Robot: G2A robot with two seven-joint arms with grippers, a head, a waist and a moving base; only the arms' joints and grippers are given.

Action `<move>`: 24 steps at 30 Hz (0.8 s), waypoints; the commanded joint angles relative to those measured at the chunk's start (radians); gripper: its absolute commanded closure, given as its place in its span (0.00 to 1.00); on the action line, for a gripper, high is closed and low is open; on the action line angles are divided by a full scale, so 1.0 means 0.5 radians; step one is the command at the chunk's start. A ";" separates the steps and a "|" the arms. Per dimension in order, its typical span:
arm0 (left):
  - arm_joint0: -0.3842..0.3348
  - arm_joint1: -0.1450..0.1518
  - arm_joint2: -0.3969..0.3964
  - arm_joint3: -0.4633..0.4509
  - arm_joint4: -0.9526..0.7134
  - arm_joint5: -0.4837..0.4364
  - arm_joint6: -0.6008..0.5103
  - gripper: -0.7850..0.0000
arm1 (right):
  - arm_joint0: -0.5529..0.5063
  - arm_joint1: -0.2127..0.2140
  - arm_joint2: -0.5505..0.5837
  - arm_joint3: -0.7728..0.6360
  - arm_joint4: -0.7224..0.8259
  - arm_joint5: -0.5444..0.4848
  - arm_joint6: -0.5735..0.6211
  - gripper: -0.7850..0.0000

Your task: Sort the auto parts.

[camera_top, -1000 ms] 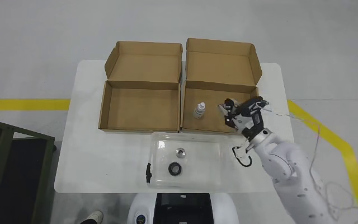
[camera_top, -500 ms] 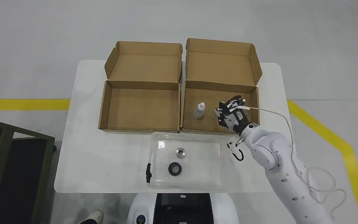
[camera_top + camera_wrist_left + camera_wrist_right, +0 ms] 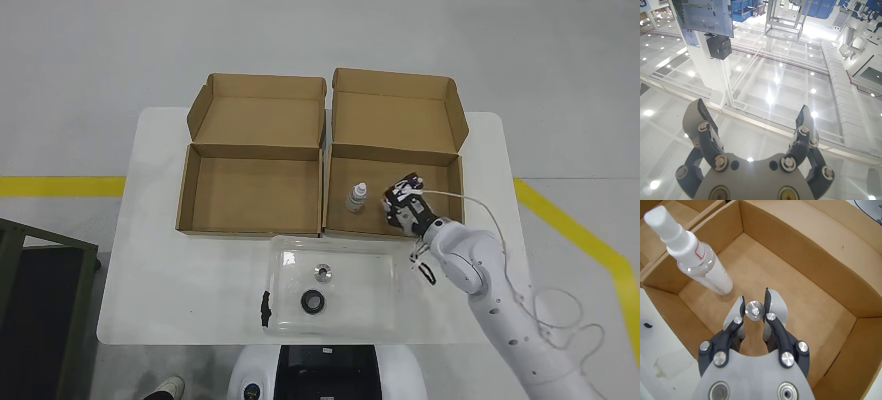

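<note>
My right gripper (image 3: pixel 754 303) (image 3: pixel 401 200) hangs inside the right cardboard box (image 3: pixel 440 195), shut on a small round silver metal part (image 3: pixel 755 311). A white spray bottle (image 3: pixel 696 256) (image 3: pixel 356 196) stands upright on the box floor just beside the fingers. The clear plastic tray (image 3: pixel 385 290) at the table's front holds a silver round part (image 3: pixel 322 270) and a black ring (image 3: pixel 313 300). My left gripper (image 3: pixel 753 117) is open with nothing between its fingers, pointing up at a ceiling.
The left cardboard box (image 3: pixel 250 192) stands open with a bare floor beside the right one. A small black piece (image 3: pixel 266 307) lies by the tray's left edge. The white table (image 3: pixel 150 260) has free room at the left.
The right gripper has moved left and a little back with the silver part, deeper into the right box and closer to the spray bottle.
</note>
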State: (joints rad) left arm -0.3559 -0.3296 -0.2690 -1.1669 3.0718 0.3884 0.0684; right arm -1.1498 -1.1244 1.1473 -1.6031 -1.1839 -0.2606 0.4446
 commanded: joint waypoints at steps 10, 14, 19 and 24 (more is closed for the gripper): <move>0.000 0.000 0.000 0.000 0.000 0.000 0.000 0.00 | 0.012 -0.017 -0.037 0.039 -0.050 0.015 -0.017 0.58; 0.000 0.000 0.000 0.000 0.000 0.000 0.000 0.00 | 0.006 -0.020 -0.027 -0.018 -0.048 0.013 -0.048 0.40; 0.000 0.000 0.000 0.000 0.000 0.000 0.000 0.00 | -0.077 -0.001 0.072 -0.194 -0.042 -0.031 -0.060 0.00; 0.000 0.000 0.000 0.000 0.000 0.000 0.000 0.00 | -0.200 0.027 0.204 -0.407 -0.009 -0.150 -0.039 0.00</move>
State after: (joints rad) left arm -0.3560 -0.3296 -0.2690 -1.1669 3.0718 0.3884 0.0684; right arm -1.2347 -1.1145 1.2340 -1.7793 -1.1913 -0.3182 0.4205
